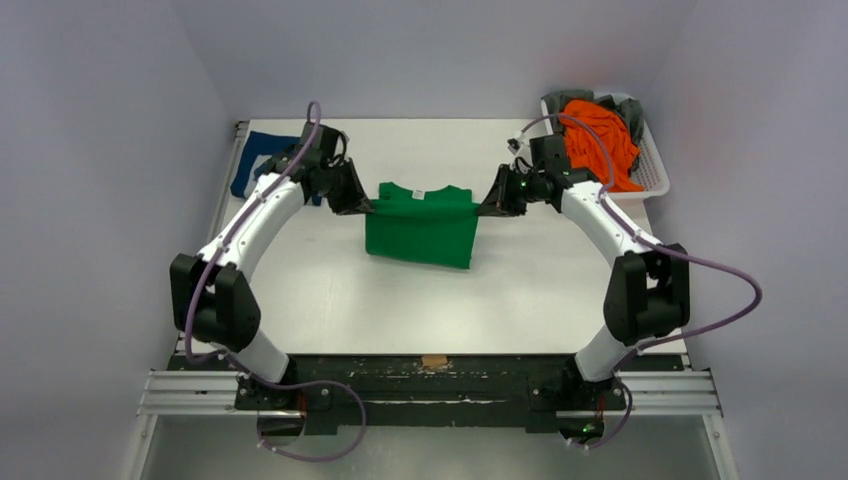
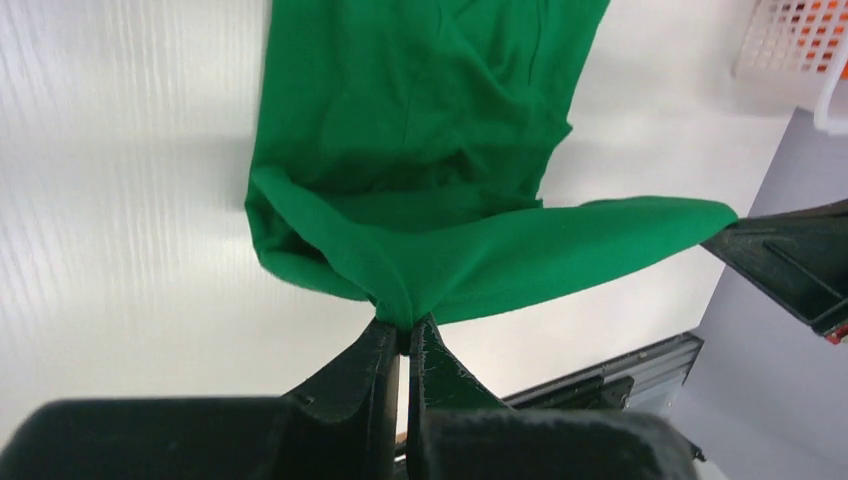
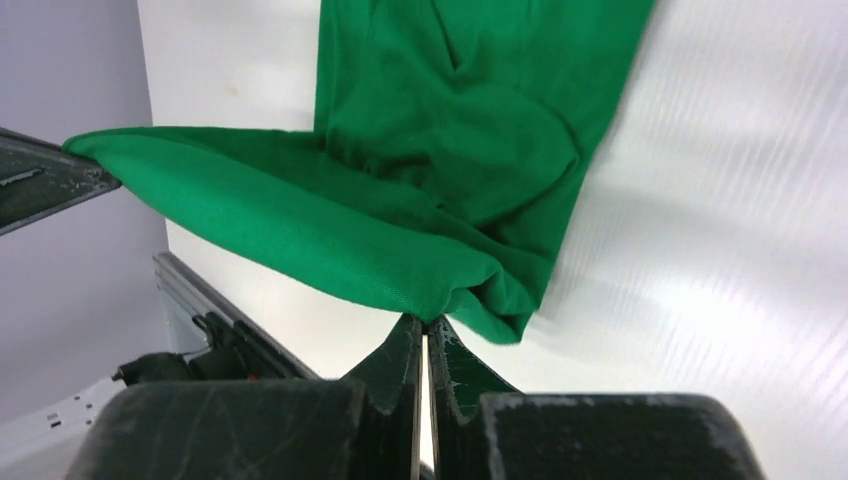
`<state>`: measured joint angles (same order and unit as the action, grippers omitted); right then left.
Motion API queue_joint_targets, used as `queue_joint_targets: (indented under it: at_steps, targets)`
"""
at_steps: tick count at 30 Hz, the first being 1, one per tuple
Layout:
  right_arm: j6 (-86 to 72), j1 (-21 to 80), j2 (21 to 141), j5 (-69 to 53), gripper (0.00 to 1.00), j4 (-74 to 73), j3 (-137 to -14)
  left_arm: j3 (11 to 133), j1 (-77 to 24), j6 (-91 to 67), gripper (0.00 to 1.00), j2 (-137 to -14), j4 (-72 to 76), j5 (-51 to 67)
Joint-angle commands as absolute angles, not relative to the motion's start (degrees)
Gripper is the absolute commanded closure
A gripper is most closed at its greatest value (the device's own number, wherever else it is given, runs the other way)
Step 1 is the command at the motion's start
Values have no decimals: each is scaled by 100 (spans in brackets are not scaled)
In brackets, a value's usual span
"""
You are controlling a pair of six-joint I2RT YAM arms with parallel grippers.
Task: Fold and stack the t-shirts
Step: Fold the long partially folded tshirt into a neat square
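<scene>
The bright green t-shirt (image 1: 420, 225) hangs stretched between my two grippers above the middle of the table, its lower part draping down onto the surface. My left gripper (image 1: 365, 207) is shut on its left edge; the left wrist view shows the cloth (image 2: 430, 150) pinched at the fingertips (image 2: 403, 330). My right gripper (image 1: 485, 208) is shut on its right edge; the right wrist view shows the cloth (image 3: 440, 150) pinched at the tips (image 3: 425, 325). A navy blue t-shirt (image 1: 255, 160) lies at the far left. Orange (image 1: 600, 140) and grey (image 1: 628, 108) shirts fill the basket.
A white laundry basket (image 1: 655, 170) stands at the far right corner and shows in the left wrist view (image 2: 790, 40). The white table (image 1: 430, 300) spreads between the arms. A metal rail (image 1: 430, 392) runs along the near edge.
</scene>
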<state>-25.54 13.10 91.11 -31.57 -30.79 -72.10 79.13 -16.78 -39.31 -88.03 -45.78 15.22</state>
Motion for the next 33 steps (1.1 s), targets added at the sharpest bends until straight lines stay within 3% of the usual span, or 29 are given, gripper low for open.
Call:
queue_joint_targets:
  at_steps: [1,23,25,27,29,31,33]
  targets:
    - [-2766,1243,9508,-2802,100,-2586,-7993,8999,-1411,-3611,100,-9637,-4640,1527]
    - [-2589,931,12903,-2034,100,-2220,-10856,12743,-1081,-3494,100,-13500,-5204,1381]
    - [-2527,932,13140,-1912,100,-2060,-10964,12988,-1065,-3531,92,-13794,-5138,1485]
    - [-2530,916,13466,-1865,96,-1912,-11138,13184,-1056,-3550,76,-13999,-5010,1593]
    - [-2547,905,13697,-2039,76,-2004,-11465,13450,-1034,-3602,53,-14176,-5029,1791]
    - [-2591,913,13704,-2178,66,-2101,-11659,13527,-1020,-3631,46,-14113,-5039,1926]
    - [-2584,914,13464,-2125,62,-2065,-11572,13280,-1017,-3626,38,-13827,-4916,1931]
